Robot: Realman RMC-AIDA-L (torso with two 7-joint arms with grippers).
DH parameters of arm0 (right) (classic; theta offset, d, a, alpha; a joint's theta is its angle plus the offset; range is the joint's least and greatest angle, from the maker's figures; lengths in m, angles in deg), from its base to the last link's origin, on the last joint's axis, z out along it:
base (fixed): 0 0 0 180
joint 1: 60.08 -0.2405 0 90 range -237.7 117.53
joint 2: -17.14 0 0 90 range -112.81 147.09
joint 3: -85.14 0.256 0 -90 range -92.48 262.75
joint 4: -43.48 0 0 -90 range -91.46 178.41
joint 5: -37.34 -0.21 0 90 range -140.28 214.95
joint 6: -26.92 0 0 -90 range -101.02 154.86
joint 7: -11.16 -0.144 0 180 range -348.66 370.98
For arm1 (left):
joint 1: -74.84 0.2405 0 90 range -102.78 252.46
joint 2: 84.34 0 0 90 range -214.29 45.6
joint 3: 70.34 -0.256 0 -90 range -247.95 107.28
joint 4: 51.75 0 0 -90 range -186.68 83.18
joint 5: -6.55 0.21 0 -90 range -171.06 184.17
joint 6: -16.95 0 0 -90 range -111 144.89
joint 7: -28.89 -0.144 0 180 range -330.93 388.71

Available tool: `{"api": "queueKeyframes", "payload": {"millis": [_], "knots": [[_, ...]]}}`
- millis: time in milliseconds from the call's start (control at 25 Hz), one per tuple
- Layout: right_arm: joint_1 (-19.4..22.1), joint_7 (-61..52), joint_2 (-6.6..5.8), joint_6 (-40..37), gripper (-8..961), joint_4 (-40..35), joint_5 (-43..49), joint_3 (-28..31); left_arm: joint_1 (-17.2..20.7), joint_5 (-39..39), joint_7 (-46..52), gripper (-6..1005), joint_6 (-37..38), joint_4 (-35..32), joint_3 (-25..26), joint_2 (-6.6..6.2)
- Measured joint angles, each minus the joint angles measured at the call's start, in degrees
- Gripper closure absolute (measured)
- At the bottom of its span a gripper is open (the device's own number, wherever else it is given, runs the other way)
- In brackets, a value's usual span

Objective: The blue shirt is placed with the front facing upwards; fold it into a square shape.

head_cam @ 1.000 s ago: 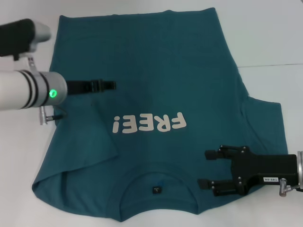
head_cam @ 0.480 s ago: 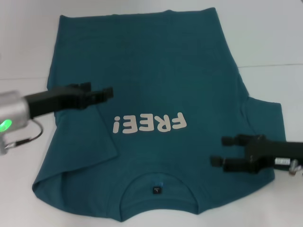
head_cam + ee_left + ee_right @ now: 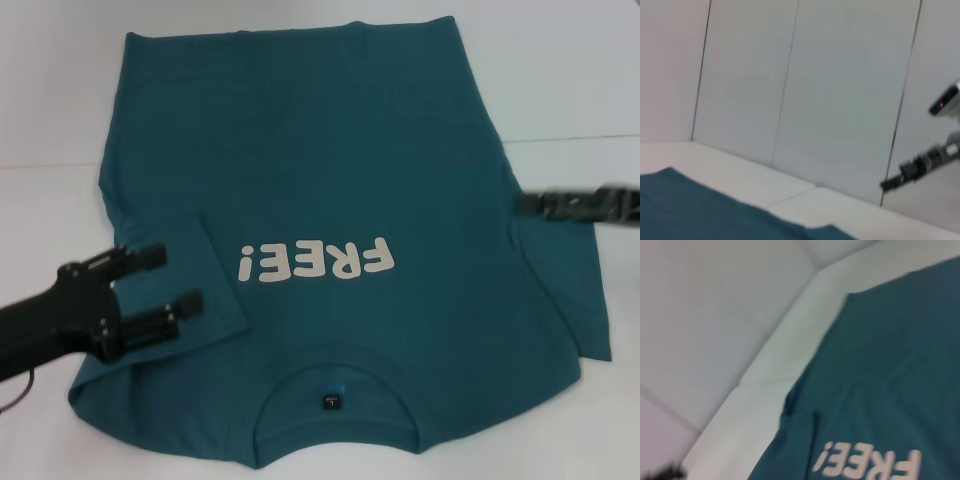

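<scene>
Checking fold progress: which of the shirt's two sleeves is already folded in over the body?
The sleeve on the robot's left, by the left gripper; the right sleeve lies spread outward.

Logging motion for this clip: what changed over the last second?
The left claw rose from mid-shirt toward the folded-in left sleeve near the collar, open. The right claw pulled away from the collar side, out to the right sleeve edge. The blue shirt lies unchanged, held by neither.

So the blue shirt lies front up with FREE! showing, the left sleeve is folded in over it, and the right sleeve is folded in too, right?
Not quite. The head view shows the blue shirt front up with FREE! showing and the left sleeve folded in, but the right sleeve is spread flat on the table, not folded in.
</scene>
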Motion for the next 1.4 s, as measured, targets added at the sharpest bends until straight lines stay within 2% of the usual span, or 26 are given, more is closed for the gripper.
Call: {"api": "queueKeyframes", "payload": {"millis": [120, 160, 320, 400, 520, 880, 1400], "knots": [[-0.7, -13.4, -3.65, 0.6, 91, -1.1, 1.4, 1.8, 0.8, 1.3, -0.9, 152, -1.1, 0.1, 0.1, 0.46], [-0.8, -15.7, -4.47, 0.8, 91, -1.1, 1.9, 2.7, 1.0, 1.5, -1.2, 152, -1.6, 0.5, 0.1, 0.58], [-0.8, -20.5, -7.43, 1.7, 92, -1.3, 6.5, 6.5, 1.0, 2.2, -1.9, 152, -2.9, 1.6, -0.3, 0.65], [-0.8, -21.3, -8.02, 1.8, 93, -1.4, 9.5, 7.3, 0.7, 3.3, -2.0, 152, -3.1, 1.7, -0.4, 0.65], [-0.8, -22.4, -8.19, 1.4, 98, -1.6, 14.5, 7.5, 0.3, 4.5, -2.0, 152, -3.6, 1.8, -0.4, 0.72], [-1.3, -23.3, -7.52, 1.8, 105, -0.2, 25.5, 6.8, -0.3, 4.8, -2.0, 152, -6.7, 2.8, -1.6, 0.95], [-1.9, -20.9, -7.29, 8.4, 105, 9.0, 26.6, 3.8, -1.1, 7.3, -0.1, 152, -7.8, 3.2, -1.8, 1.02]]}}
